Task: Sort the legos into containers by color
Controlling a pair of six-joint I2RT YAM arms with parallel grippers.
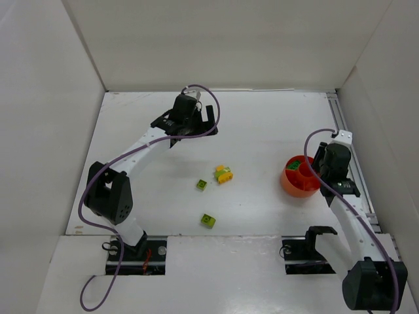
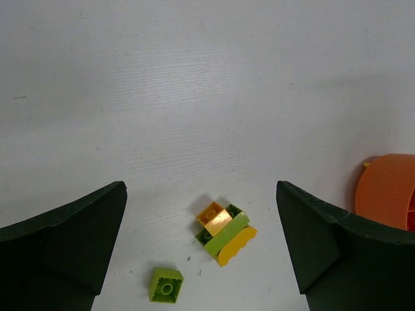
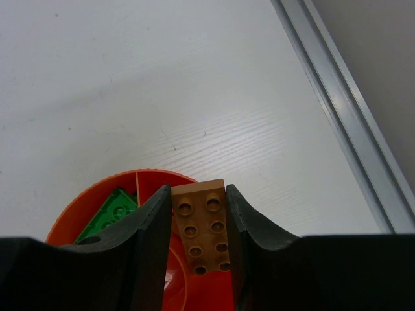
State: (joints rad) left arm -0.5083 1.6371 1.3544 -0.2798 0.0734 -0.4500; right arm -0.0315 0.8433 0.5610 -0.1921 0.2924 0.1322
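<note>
An orange divided bowl (image 1: 292, 186) stands at the right of the table. My right gripper (image 1: 314, 169) hangs over it, shut on a brown studded brick (image 3: 202, 223), which is held above the bowl's rim (image 3: 155, 176). A green brick (image 3: 111, 214) lies in the bowl's left compartment. A small stack of yellow, orange and lime bricks (image 1: 224, 174) lies mid-table, also in the left wrist view (image 2: 224, 230). One lime brick (image 1: 201, 185) lies beside it (image 2: 166, 284), and another lime brick (image 1: 208, 220) lies nearer the front. My left gripper (image 1: 175, 134) is open and empty, well behind the stack (image 2: 200, 189).
White walls enclose the table on three sides. A metal rail (image 3: 343, 129) runs along the right edge beside the bowl. The bowl's side (image 2: 389, 191) shows at the right edge of the left wrist view.
</note>
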